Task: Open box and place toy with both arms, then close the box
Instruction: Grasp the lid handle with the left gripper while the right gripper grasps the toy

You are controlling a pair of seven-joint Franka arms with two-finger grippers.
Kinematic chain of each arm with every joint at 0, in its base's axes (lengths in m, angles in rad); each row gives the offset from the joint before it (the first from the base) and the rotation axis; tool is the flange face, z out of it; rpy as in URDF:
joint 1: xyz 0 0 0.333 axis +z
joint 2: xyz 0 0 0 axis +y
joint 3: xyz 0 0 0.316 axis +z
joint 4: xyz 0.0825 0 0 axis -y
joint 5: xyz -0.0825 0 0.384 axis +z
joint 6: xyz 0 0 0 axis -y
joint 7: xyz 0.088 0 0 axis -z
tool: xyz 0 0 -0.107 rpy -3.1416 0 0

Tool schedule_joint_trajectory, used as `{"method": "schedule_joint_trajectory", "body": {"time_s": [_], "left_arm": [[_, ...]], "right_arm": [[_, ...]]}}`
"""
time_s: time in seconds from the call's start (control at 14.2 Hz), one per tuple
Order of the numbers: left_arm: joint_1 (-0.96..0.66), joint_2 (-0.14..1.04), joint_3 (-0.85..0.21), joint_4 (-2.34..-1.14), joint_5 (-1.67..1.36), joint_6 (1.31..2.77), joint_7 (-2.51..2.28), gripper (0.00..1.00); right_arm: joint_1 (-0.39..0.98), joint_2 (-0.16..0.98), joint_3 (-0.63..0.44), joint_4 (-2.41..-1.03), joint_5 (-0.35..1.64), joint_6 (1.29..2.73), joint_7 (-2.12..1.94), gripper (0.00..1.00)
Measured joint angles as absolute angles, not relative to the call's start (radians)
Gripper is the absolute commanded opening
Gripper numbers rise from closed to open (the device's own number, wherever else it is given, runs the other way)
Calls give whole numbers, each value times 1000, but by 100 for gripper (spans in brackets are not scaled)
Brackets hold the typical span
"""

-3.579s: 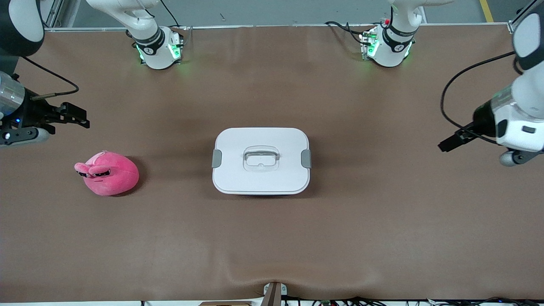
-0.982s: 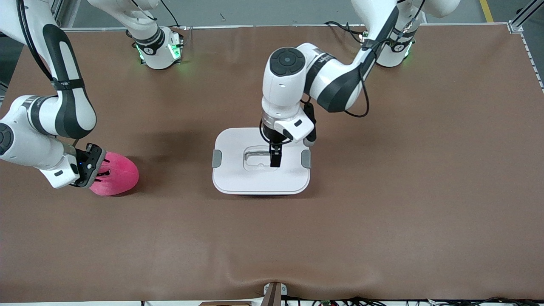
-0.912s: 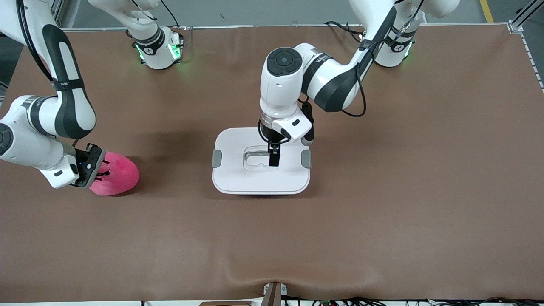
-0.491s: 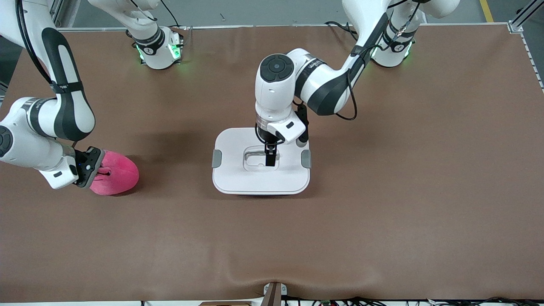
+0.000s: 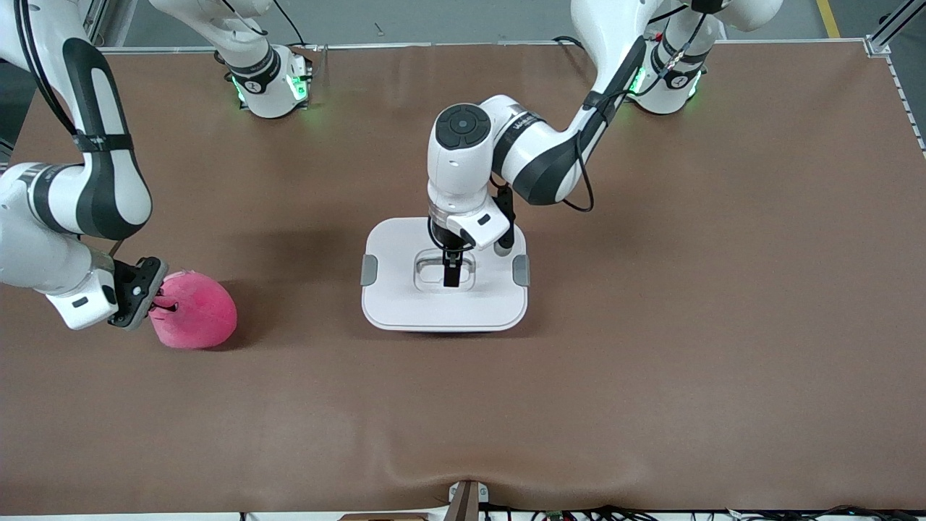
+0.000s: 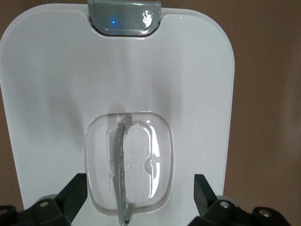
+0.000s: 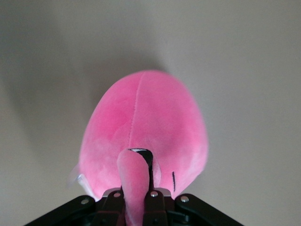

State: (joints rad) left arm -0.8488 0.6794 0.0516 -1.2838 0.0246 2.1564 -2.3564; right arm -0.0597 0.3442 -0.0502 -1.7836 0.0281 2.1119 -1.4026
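The box stands shut at the table's middle, its white lid flat, with a grey clip at each end. My left gripper hangs low over the lid's recessed clear handle. It is open, its fingers straddling the recess without touching the handle. The pink plush toy lies toward the right arm's end of the table. My right gripper is shut on one of the toy's ears, which is pinched between its jaws at the toy's face.
Brown table mat stretches around the box and the toy. Both arm bases glow green along the edge farthest from the front camera. A small bracket sits at the nearest edge.
My right gripper has shut on the toy's ear and tugged the toy slightly. My left gripper has swung in from the table's side and down to over the handle's middle, still open.
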Motion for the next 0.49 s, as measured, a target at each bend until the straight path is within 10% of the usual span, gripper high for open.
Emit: {"method": "schedule_joint_trajectory", "body": {"time_s": [0.49], "left_arm": [[-870, 696, 50, -1284, 25, 2157, -2359, 100]], "right_arm": [[-24, 343, -47, -1664, 28, 1977, -1289, 0]]}}
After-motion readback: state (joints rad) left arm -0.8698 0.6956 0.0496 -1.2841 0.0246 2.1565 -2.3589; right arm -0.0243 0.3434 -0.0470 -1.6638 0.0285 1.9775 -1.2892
